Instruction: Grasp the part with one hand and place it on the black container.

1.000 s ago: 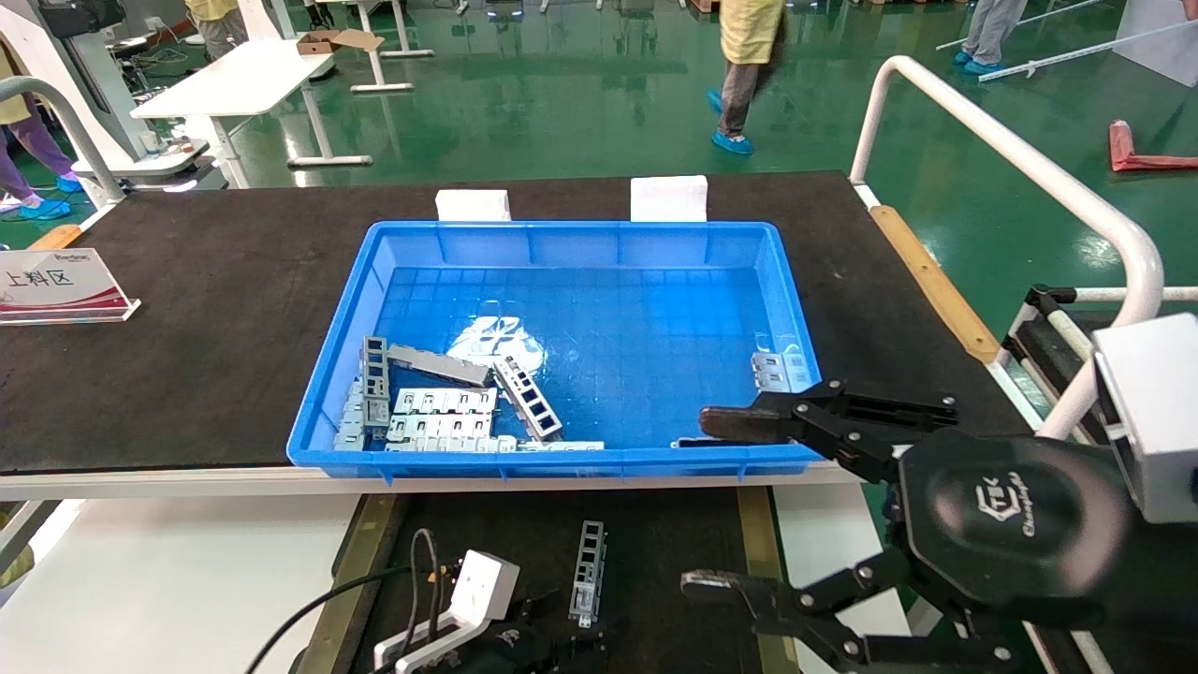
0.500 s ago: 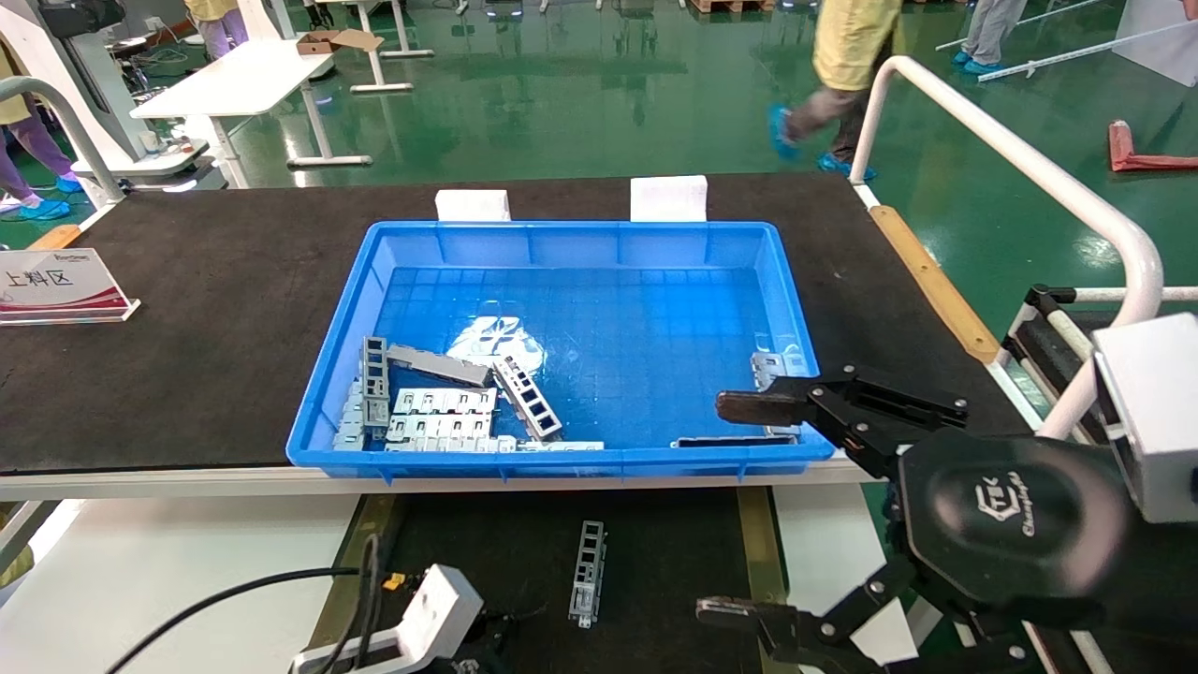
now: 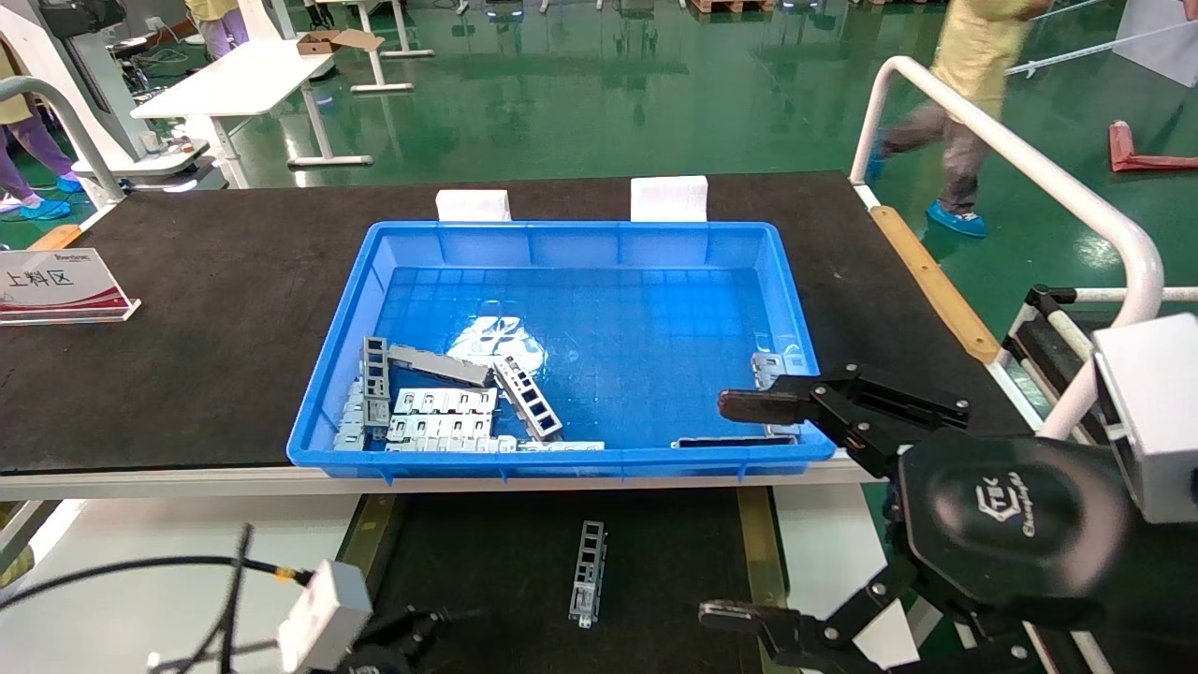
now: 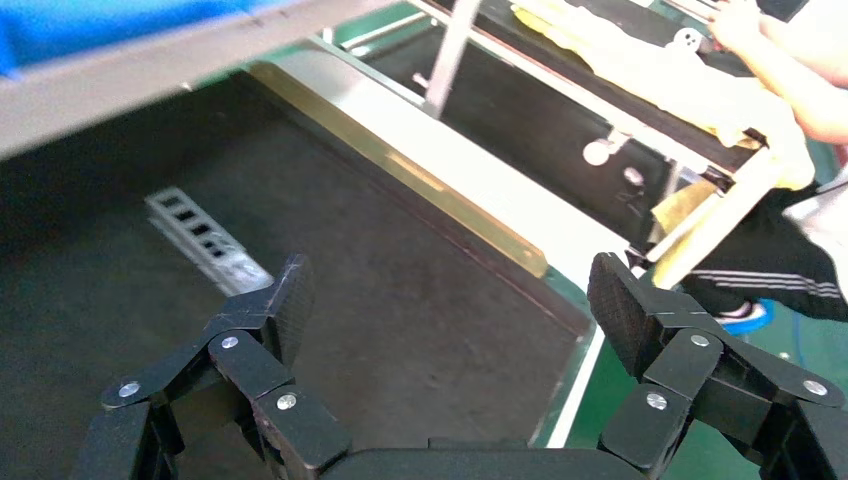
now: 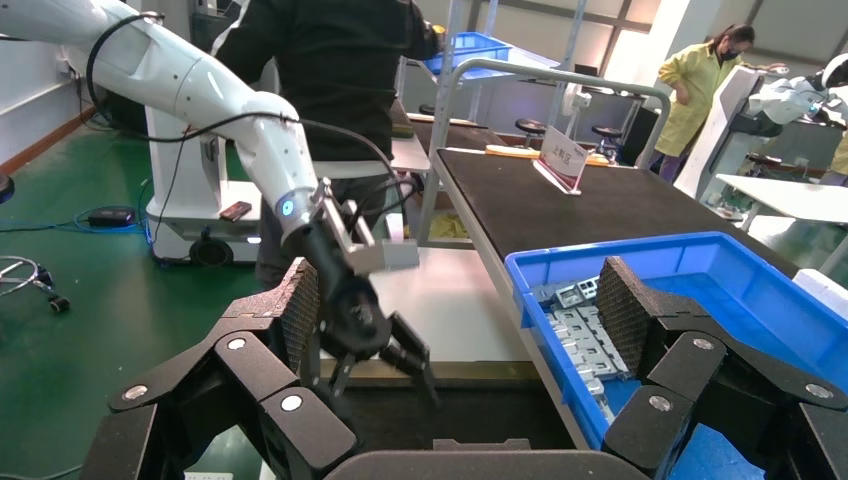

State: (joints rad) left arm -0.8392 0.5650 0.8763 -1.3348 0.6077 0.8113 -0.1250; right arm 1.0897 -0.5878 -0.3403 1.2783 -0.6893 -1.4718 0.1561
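One part [image 3: 587, 572] lies flat on the black container [image 3: 487, 552], near edge, clear of the blue bin [image 3: 580, 281]; more parts are heaped in the bin's near-left corner. Left gripper [image 4: 455, 305] hangs low at near left, jaws wide, empty. Right gripper [image 3: 739, 510] sits at near right, jaws wide, empty. Judged: thin stiff metal, light, slick; pinch across the narrow width at mid-length.
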